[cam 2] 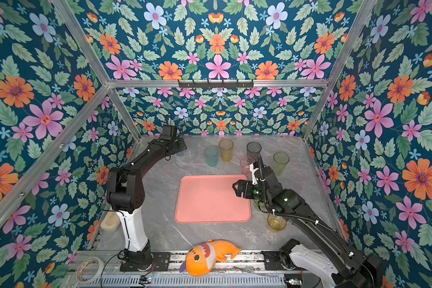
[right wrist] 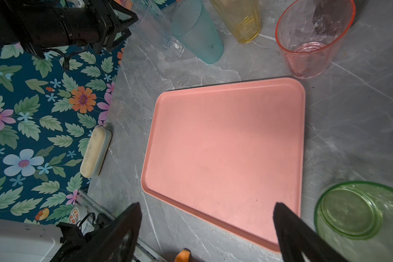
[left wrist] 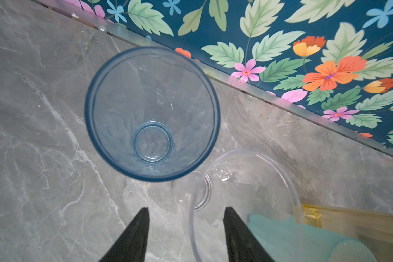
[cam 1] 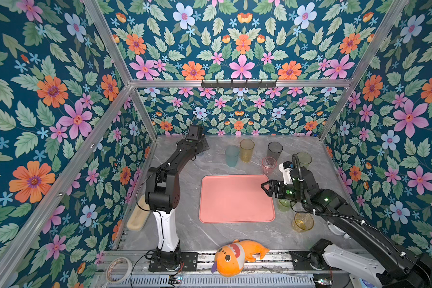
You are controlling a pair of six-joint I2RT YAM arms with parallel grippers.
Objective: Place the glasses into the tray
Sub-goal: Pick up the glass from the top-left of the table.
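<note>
The salmon-pink tray [cam 1: 236,199] [right wrist: 225,147] lies bare mid-table. Behind it stand teal [cam 1: 232,155], amber [cam 1: 247,150], smoke-grey [cam 1: 274,149], pink [cam 1: 269,165] and green [cam 1: 304,159] glasses. A short green glass [right wrist: 359,215] and a short yellow glass [cam 1: 302,222] stand to the tray's right. At the back left, my left gripper [left wrist: 186,211] points down, open, straddling the rim of a clear glass [left wrist: 247,181] next to a blue-grey glass [left wrist: 152,113]. My right gripper [cam 1: 264,189] [right wrist: 207,206] hovers open and empty over the tray's right edge.
A beige oblong dish [cam 1: 138,217] lies along the left wall. An orange plush fish [cam 1: 235,256] sits at the table's front edge. A tape roll [cam 1: 119,269] rests on the front rail. Floral walls close in the left, back and right sides.
</note>
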